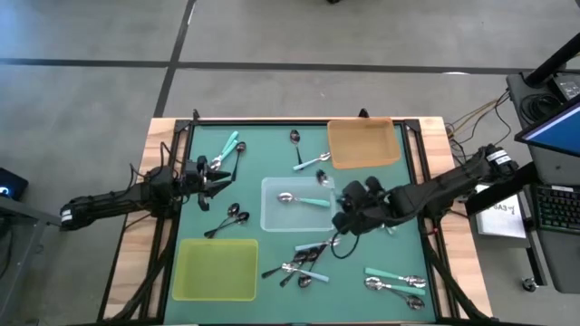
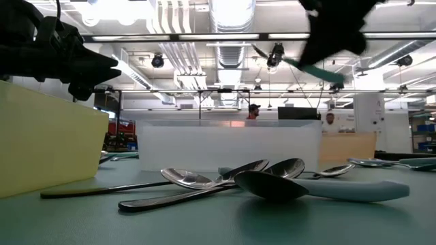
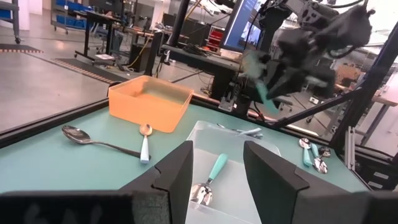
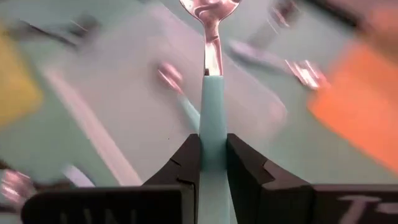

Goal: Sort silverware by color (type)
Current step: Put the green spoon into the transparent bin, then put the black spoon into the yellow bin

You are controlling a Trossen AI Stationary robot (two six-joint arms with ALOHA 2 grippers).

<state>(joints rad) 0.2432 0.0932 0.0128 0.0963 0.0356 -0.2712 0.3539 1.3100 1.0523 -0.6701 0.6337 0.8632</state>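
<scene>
- The right tool [image 4: 212,163] is clamped on the teal handle of a teal-handled spoon [image 4: 211,74]. The right wrist view shows both fingers pressed against the handle, with the silver bowl pointing away from the tool.
- In the high view, the right tool [image 1: 349,220] is at the right edge of the clear tray [image 1: 272,217], which lies at the middle of the green tabletop [image 1: 272,163]. The low view shows the spoon held clear of the tabletop.
- The clear tray already holds one teal-handled spoon [image 1: 304,199], so it is judged to be the destination for this type.
- The left tool [image 3: 217,171] has its fingers apart and holds nothing. It waits over the left side of the tabletop, near a group of dark spoons [image 1: 217,167].
- Remaining silverware lies scattered: a mixed heap [image 1: 304,263] just in front of the clear tray, several pieces near the orange tray [image 1: 362,143], and more at the right front corner.
- Risk 1: the grip is on a narrow, smooth handle. A fast swing could cause the spoon to pivot or slip between the fingers.
- Risk 2: a release made too close to the tray wall could let the spoon land across the rim or tip out onto the tabletop.
- Risk 3: a low approach could cause the bowl to catch the tray wall and push the light tray out of position.
- Risk 4: the yellow-green tray [image 1: 217,270] appears empty; placement there would mix the sorting scheme.
</scene>
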